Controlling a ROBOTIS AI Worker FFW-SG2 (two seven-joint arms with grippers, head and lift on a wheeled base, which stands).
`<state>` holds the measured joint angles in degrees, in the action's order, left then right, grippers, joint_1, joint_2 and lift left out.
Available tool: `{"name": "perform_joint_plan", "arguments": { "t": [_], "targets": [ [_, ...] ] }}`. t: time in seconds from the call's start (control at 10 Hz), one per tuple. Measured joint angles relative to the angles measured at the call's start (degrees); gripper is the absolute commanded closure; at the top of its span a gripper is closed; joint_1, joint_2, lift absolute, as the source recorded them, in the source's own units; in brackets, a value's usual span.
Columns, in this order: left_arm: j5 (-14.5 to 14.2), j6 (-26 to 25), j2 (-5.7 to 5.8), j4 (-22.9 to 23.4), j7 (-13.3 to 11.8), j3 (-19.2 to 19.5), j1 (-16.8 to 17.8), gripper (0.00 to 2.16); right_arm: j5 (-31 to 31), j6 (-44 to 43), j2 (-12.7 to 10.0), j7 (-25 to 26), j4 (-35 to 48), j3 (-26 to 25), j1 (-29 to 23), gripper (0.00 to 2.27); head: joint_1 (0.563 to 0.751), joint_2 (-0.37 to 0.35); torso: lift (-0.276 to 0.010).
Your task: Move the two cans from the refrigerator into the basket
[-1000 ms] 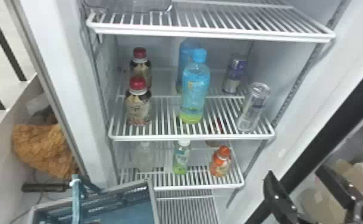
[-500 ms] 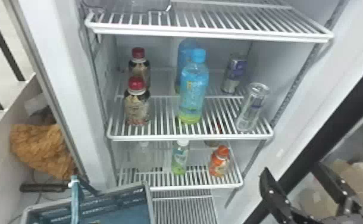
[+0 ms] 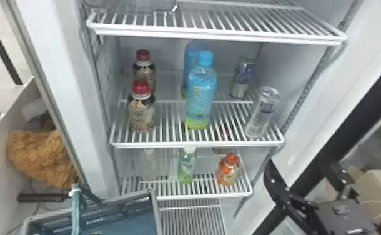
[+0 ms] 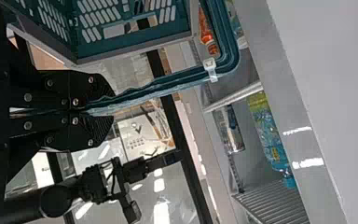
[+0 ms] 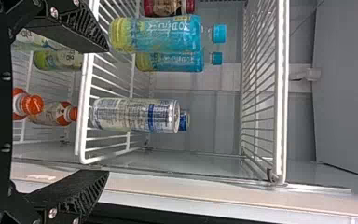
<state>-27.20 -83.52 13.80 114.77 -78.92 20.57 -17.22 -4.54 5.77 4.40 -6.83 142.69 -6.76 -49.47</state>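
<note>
Jaws, right: the right gripper [image 3: 301, 168] has them spread well apart, nothing between them, just outside the refrigerator's right side.
Jaws, left: the left gripper [image 4: 103, 110] has them closed on the basket handle [image 4: 151, 87], pinching it.
Front can [image 3: 262, 112]: standing at the front right corner of the middle shelf [image 3: 196, 144], untouched.
Back can [image 3: 243, 78]: standing behind the front can, towards the back right corner of the same shelf, also untouched.
Basket [image 3: 156, 212]: at the lower left, before the refrigerator; neither can has been moved into it.
Middle shelf, centre: blue bottle [image 3: 200, 93] near the front edge, with another blue bottle [image 3: 192, 67] behind it.
Middle shelf, left: two red-capped bottles [image 3: 142, 111], one behind the other, near the left edge.
Lower shelf [image 3: 199, 197]: orange bottle [image 3: 227, 172] near the front right corner, green bottle [image 3: 186, 168] about midway along, clear bottle [image 3: 149, 165] towards the left.
Changed: over the last second the right gripper has come up and leftward in the head view, nearer the shelves. The basket's far right corner sits slightly lower and further left there.
Unchanged: both cans keep their places on the shelf.
</note>
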Motion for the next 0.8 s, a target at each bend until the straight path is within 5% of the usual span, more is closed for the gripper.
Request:
{"name": "perform_joint_plan", "arguments": {
  "t": [0.8],
  "targets": [
    [-0.7,0.4,-0.03,-0.6,0.1,0.0,0.1,1.20,3.0,0.7,-0.4,-0.8,-12.2,2.5,15.2,0.13,0.695,-0.115,-0.025]
  ]
}}
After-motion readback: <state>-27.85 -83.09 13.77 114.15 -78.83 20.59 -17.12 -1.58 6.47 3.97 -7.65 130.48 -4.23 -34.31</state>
